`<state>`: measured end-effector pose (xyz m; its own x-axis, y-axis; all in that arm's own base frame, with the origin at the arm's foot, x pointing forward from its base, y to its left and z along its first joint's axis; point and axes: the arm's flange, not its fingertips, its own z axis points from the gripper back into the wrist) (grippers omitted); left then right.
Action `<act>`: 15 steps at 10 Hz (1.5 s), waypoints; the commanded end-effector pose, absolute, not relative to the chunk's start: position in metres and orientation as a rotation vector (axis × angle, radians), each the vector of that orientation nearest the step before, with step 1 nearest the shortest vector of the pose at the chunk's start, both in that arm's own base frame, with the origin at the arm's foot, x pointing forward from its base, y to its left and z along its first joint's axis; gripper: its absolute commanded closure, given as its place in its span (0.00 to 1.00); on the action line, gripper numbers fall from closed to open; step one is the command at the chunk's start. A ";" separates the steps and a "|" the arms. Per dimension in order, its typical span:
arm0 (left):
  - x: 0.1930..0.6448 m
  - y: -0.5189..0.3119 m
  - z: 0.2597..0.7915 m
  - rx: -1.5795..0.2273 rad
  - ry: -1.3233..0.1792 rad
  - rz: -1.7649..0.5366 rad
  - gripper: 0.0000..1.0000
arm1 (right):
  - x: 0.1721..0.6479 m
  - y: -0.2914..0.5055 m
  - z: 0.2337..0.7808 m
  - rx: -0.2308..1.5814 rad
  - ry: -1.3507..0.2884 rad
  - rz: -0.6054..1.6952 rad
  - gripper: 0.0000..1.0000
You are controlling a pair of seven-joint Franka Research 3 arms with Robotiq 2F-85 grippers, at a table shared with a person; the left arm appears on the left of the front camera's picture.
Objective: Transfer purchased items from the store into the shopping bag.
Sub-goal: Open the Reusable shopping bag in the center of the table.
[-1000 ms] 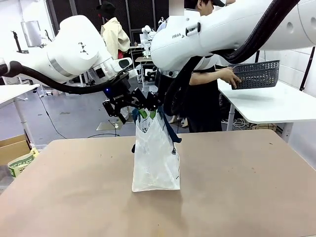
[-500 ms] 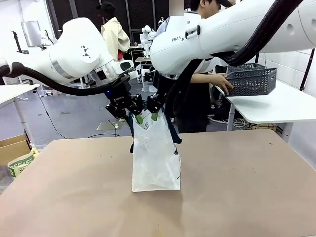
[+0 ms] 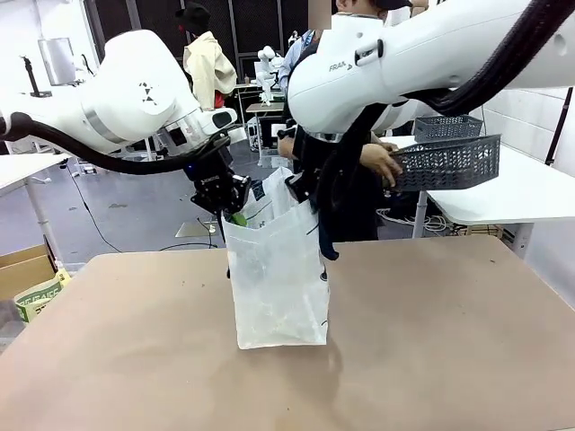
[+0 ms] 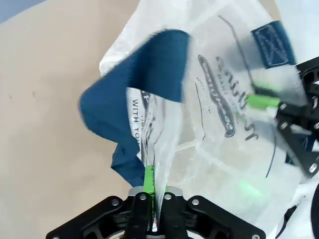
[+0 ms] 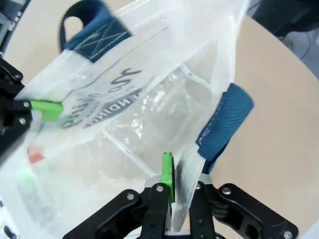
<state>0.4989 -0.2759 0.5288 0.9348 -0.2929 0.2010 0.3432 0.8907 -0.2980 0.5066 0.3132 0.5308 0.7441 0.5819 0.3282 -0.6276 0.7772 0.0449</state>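
Tightly, left hand (image 4: 154,191) pinches shopping bag (image 4: 219,149).

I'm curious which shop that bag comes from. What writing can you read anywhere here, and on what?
"WITH YO": shopping bag, the rest lost in a fold.
"ENDING": same bag, start hidden.
"FRAN": right arm, the rest unclear.
Script logo on the bag: too blurred to read.
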 end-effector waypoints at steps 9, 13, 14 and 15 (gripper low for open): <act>0.481 -0.238 0.522 -0.237 -0.214 -0.292 1.00 | 0.498 0.233 0.524 0.108 -0.451 0.769 1.00; 0.483 -0.242 0.519 -0.269 -0.227 -0.498 1.00 | 0.503 0.218 0.517 0.106 -0.507 0.883 1.00; 0.485 -0.243 0.519 -0.271 -0.218 -0.530 1.00 | 0.504 0.215 0.516 0.128 -0.504 0.889 1.00; 0.489 -0.244 0.518 -0.264 -0.191 -0.551 1.00 | 0.507 0.211 0.514 0.133 -0.499 0.875 1.00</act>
